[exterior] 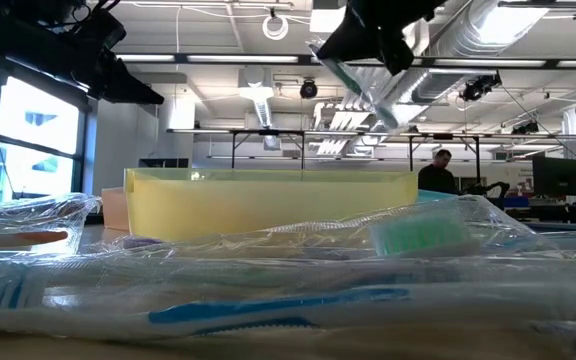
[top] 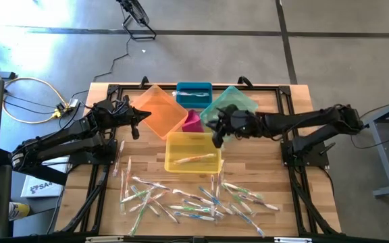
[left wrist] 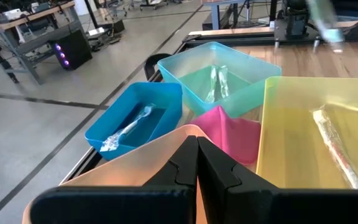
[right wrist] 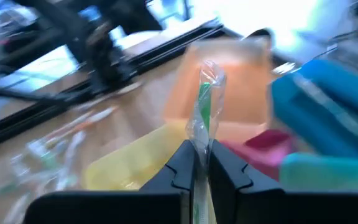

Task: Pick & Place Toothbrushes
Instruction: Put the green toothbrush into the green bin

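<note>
Right jaws around wrapped toothbrush (right wrist: 204,109)

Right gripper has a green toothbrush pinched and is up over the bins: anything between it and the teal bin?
Nothing visible blocks it. The right gripper holds the green toothbrush in the air above the yellow bin's far edge; the teal bin sits open-topped just beyond. The left gripper waits, shut, over the orange bin.

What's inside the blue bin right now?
The blue bin holds one wrapped toothbrush, leaning with one end up on the rim in the left wrist view. In the high view the bin's inside is too small to read, so anything beneath the wrapper stays unseen.
</note>
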Motion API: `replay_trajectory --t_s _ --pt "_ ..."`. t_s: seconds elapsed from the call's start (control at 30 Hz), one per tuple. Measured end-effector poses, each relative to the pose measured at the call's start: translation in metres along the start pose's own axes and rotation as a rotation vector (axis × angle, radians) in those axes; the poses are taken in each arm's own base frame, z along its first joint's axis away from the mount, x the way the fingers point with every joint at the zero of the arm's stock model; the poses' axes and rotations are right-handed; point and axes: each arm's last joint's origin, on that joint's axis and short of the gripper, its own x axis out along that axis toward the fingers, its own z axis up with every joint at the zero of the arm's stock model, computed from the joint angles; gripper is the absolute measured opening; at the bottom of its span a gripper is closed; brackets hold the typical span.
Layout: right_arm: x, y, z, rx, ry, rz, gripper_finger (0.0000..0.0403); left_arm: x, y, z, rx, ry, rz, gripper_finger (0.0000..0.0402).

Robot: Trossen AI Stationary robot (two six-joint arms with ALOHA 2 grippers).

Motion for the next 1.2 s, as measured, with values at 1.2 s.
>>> replay_trajectory --t_s 1.2 --pt "0.023 -0.112 -0.052 0.355 -0.261 -0.606 0.0017 0.0 0.0 0.0 0.012 -0.001 0.0 0.0"
